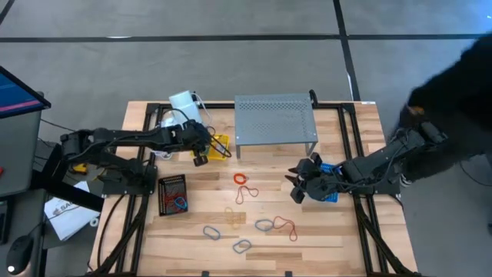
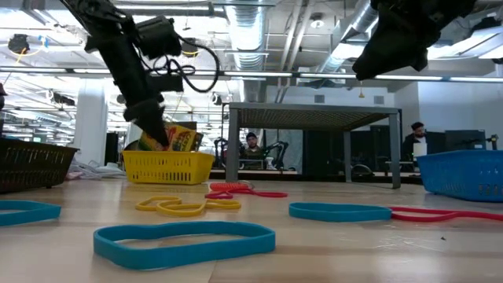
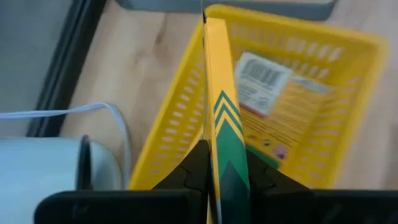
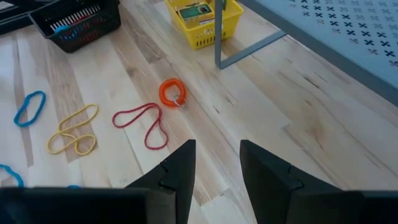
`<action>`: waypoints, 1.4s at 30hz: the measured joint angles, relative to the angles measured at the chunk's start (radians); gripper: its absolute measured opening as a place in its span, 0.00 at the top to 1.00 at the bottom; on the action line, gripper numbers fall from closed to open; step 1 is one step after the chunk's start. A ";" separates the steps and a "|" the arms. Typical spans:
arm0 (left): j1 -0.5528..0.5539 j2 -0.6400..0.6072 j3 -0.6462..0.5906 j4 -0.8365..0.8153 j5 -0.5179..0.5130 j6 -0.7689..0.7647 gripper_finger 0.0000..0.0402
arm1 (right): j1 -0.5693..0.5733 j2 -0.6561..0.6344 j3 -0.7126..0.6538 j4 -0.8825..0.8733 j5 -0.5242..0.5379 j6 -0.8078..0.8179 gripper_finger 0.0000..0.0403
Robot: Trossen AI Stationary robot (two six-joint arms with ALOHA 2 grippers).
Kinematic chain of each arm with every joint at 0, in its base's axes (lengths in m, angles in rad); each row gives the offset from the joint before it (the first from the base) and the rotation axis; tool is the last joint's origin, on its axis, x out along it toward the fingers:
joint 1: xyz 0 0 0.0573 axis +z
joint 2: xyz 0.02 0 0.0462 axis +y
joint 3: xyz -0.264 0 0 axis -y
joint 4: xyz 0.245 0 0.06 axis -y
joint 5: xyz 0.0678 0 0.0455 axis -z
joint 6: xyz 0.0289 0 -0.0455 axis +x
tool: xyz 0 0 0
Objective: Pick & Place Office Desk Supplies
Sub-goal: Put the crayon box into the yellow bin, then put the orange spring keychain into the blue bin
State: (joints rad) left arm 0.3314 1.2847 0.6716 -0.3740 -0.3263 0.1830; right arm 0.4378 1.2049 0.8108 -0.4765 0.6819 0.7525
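From above, the left gripper hangs over the yellow basket at about eleven o'clock on the wooden table, while the right gripper waits near three o'clock by a blue basket, rubber bands strewn toward six o'clock. The low view shows a blue band nearest, and people sit far back in the room. In the left wrist view the jaws are clamped on an upright crayon box above a second box lying in the basket, its base hidden by the fingers; in the right wrist view the fingers stand parted, holding nothing.
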 joint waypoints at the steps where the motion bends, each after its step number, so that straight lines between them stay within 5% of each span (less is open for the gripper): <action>1: 0.002 0.013 0.000 0.018 -0.007 0.013 0.93 | 0.000 0.000 0.000 0.003 0.000 0.000 0.69; 11: 0.011 0.094 0.000 0.080 0.007 0.082 0.92 | 0.017 0.000 0.000 0.007 0.000 0.000 0.70; 29: 0.011 0.110 0.000 0.079 0.016 0.082 0.75 | 0.016 0.001 0.001 0.005 0.026 -0.003 0.70; 42: -0.006 0.012 0.000 0.055 0.050 0.083 0.43 | 0.016 0.001 0.001 -0.001 0.026 -0.003 0.70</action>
State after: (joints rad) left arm 0.3256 1.2962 0.6720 -0.3189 -0.2761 0.2657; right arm 0.4534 1.2057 0.8116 -0.4775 0.7082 0.7491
